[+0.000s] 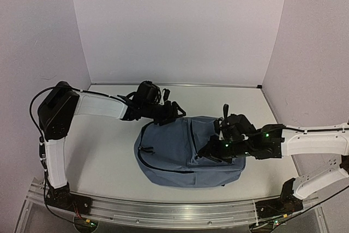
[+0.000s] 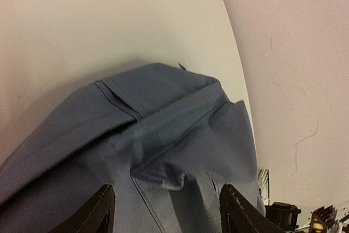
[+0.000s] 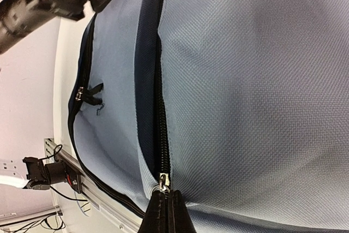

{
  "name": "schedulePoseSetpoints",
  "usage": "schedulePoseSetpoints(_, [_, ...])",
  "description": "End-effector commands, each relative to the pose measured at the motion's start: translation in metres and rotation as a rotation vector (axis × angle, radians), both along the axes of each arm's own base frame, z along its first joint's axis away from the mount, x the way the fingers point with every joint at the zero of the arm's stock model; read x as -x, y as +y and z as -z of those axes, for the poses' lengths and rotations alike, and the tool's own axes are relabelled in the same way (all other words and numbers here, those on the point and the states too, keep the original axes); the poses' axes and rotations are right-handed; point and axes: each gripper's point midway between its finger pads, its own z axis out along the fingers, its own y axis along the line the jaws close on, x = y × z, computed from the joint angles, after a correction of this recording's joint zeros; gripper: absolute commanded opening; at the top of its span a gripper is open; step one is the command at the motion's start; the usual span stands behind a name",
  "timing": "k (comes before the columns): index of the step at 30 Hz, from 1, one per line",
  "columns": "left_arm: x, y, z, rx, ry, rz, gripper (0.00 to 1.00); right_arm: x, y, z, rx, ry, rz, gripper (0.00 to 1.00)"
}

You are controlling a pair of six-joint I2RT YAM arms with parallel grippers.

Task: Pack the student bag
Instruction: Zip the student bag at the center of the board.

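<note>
Large soft grey-blue fabric backpack point(image 1: 174, 154) lies flat on white bench point(image 1: 103, 151), btwn both arms. L gripper point(image 1: 175, 112) at its far top edge, jaws apart over the fabric. R gripper point(image 3: 167, 195) on bag's right side, jaws closed, tips at black zip slider point(image 3: 162, 180)

Student bag point(image 1: 174, 156) on table point(image 1: 103, 151), left pincer point(image 1: 172, 111) behind, right pincer point(image 1: 207, 154) atop.

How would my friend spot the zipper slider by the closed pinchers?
Find the big soft grey-blue fabric backpack on the white table. Follow its long black zip to the shut black right gripper: the small silver slider sits at its tip. The other slider trails a loose black tab.
</note>
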Motion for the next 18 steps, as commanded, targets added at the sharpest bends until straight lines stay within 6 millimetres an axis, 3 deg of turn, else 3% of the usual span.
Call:
schedulePoseSetpoints(1, [0.058, -0.011, -0.033, -0.062, -0.039, 0.097, 0.68, -0.004, 0.001, 0.003, 0.015, -0.012, 0.027, 0.00])
schedulePoseSetpoints(6, [0.099, -0.011, -0.016, -0.146, 0.036, 0.121, 0.71, -0.006, 0.004, 0.004, 0.016, -0.015, 0.023, 0.00])
schedulePoseSetpoints(18, [0.145, -0.003, 0.015, -0.325, 0.149, 0.139, 0.62, -0.009, 0.006, 0.001, 0.002, -0.028, 0.033, 0.00])
